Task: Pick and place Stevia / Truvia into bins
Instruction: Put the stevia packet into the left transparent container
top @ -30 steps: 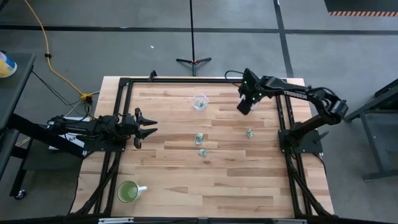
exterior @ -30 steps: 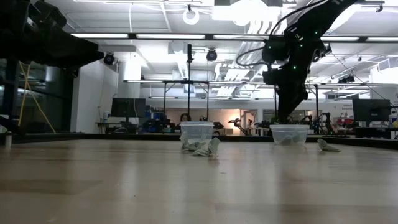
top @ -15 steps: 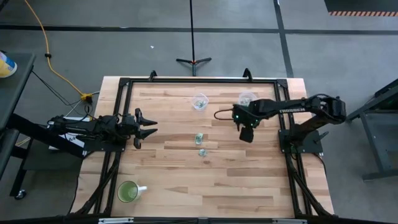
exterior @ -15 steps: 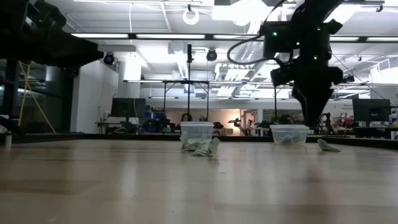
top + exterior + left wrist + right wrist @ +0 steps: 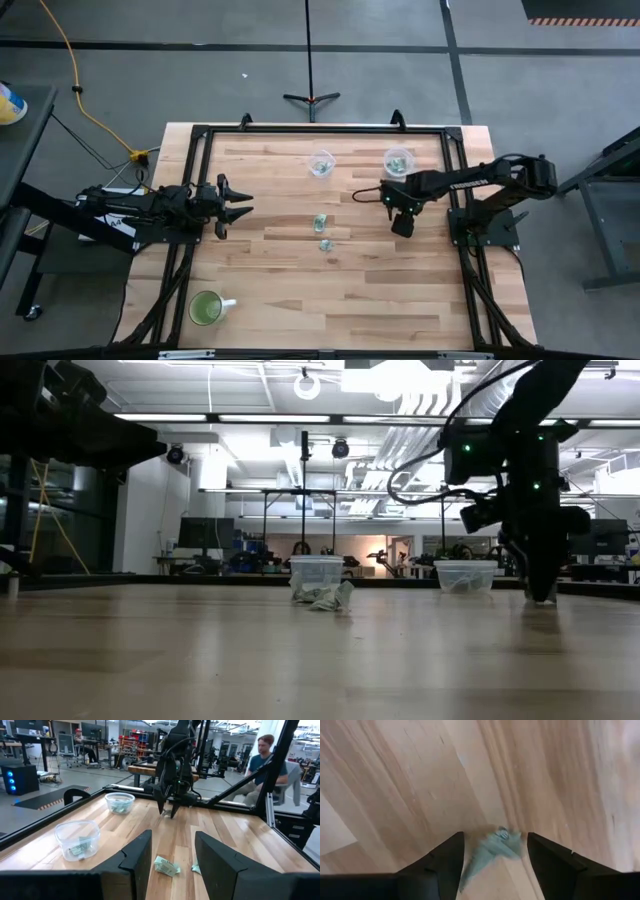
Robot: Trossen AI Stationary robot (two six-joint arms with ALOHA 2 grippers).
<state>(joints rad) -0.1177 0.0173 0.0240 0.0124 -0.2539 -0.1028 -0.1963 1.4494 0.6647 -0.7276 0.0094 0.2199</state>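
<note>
High view first: the wooden tabletop [image 5: 330,290] is seen whole, with an arm reaching in from each side edge. The left arm is parked at the left edge, its left gripper [image 5: 236,204] spread wide and empty, well apart from everything. The right arm is stretched in from the right edge, and the right gripper [image 5: 401,222] is pointed straight down near that edge, about halfway between near and far edge.

A green mug [image 5: 206,308] is left standing by the near left corner, no part of this job. Two bins are set toward the far edge: one clear cup [image 5: 321,164] near the middle, the other cup [image 5: 398,159] to its right, both already seen with sachets inside.

Two loose Stevia sachets lie near the tabletop's centre, one [image 5: 320,222] just above the other [image 5: 326,244]. A third sachet [image 5: 496,845] is caught in the right wrist view, crumpled and flat on the wood, framed between the two dark fingers [image 5: 445,860], which are set wide to either side and not yet touching it.

The pick step is judged to be in hand. What is called for next: the last bit of descent, the fingers drawn together on the thin paper, then a lift and a carry to the nearer cup. A flat sachet is easily missed, so a low, centred pinch will be needed.
</note>
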